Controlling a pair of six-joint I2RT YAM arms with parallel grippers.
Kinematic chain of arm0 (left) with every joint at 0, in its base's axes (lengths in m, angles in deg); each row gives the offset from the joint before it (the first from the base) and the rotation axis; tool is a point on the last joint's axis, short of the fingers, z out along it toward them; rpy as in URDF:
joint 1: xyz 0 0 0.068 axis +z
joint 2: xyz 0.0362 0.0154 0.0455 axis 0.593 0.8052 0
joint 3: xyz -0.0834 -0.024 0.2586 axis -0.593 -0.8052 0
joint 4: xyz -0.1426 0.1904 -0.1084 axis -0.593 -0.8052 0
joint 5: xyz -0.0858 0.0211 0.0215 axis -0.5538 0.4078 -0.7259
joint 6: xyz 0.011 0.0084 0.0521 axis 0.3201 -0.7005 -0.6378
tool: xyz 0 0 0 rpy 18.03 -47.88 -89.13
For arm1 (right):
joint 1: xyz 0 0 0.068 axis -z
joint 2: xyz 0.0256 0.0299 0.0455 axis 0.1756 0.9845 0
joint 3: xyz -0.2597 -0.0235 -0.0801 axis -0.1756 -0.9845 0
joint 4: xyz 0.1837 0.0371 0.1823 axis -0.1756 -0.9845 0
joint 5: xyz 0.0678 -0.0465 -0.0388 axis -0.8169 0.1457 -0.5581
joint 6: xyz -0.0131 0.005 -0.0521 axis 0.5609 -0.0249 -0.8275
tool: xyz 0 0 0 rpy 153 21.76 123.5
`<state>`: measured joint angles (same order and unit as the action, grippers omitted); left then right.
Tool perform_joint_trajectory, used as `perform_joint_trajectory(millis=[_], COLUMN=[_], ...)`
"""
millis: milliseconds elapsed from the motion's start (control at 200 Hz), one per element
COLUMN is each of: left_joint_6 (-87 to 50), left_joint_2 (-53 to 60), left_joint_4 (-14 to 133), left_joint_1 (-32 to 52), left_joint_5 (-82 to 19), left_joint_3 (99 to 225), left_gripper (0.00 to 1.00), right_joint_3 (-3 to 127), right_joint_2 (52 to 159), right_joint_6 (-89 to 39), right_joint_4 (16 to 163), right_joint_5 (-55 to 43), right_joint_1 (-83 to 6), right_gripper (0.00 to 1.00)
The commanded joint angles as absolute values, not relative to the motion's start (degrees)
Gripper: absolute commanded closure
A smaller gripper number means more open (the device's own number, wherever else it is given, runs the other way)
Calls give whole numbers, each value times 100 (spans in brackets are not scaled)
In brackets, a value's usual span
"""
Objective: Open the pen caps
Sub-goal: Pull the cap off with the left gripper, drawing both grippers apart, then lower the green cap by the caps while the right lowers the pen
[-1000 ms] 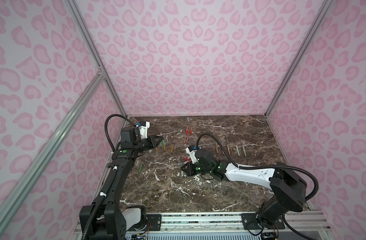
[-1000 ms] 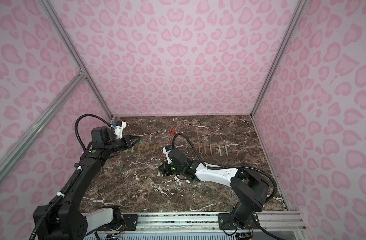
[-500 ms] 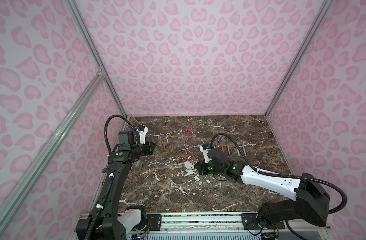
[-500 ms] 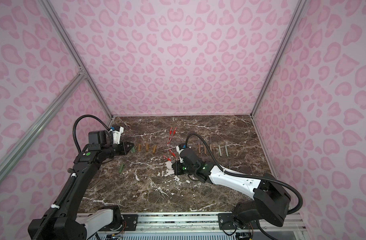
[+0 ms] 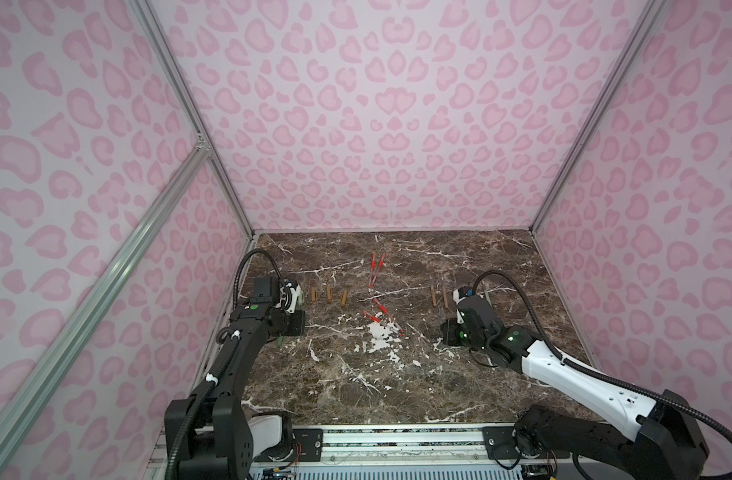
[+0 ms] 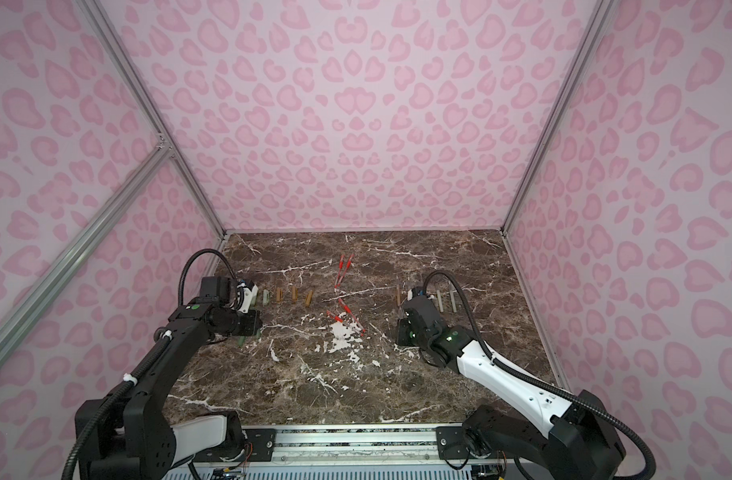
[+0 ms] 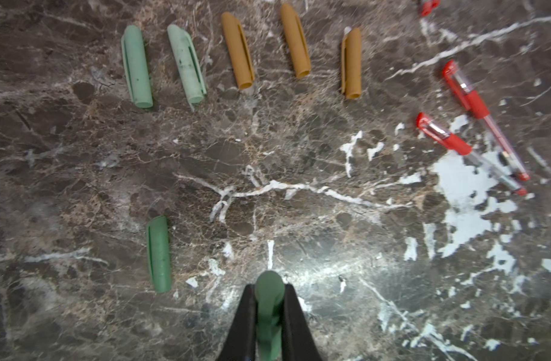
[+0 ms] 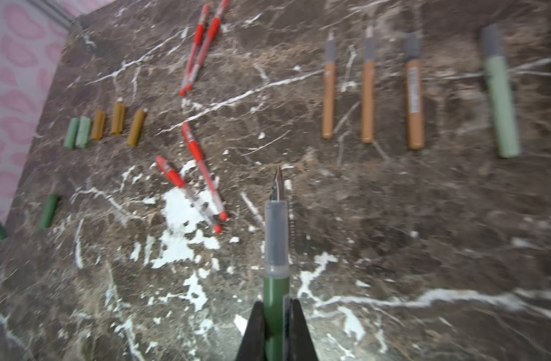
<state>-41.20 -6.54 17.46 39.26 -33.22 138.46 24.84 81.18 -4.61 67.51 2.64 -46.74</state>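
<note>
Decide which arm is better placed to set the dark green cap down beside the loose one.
Left. The left gripper is shut on the dark green cap, close to the loose dark green cap. The right gripper holds the uncapped pen.

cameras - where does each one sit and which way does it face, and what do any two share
Top views: high at the front, looking down over both arms at the marble table.
Left wrist: on the left arm, looking down past the left claw, shut on a dark green cap.
Right wrist: on the right arm, looking along the right claw, shut on a dark green pen barrel.
Shared: both wrist views show the three tan caps and the red pens.
</note>
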Motion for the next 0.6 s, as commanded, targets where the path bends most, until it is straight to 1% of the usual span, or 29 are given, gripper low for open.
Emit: perform_joint_trajectory(millis=[0, 130, 245, 595], left_joint_6=[-4463, -4535, -4505, -4474], left_joint_2=[-390, -67, 58, 698], left_joint_4=[1760, 1823, 1917, 1753], left_joint_1=[3937, 3936, 3953, 3966], left_joint_5=[-2850, -2509, -2515, -2260], left_joint_3=[13805, 13738, 13628, 13832], left_gripper=[97, 97, 97, 97], right_joint_3=[2158, 1889, 1710, 1563], right_joint_2=[7859, 7567, 7371, 7294], right_joint_6=[-431, -381, -478, -689], right_joint_4=[6519, 6520, 6473, 6302], right_joint_5=[441, 336, 406, 102], right_joint_1=[-4392, -4035, -3816, -3122], right_gripper=[100, 100, 100, 100])
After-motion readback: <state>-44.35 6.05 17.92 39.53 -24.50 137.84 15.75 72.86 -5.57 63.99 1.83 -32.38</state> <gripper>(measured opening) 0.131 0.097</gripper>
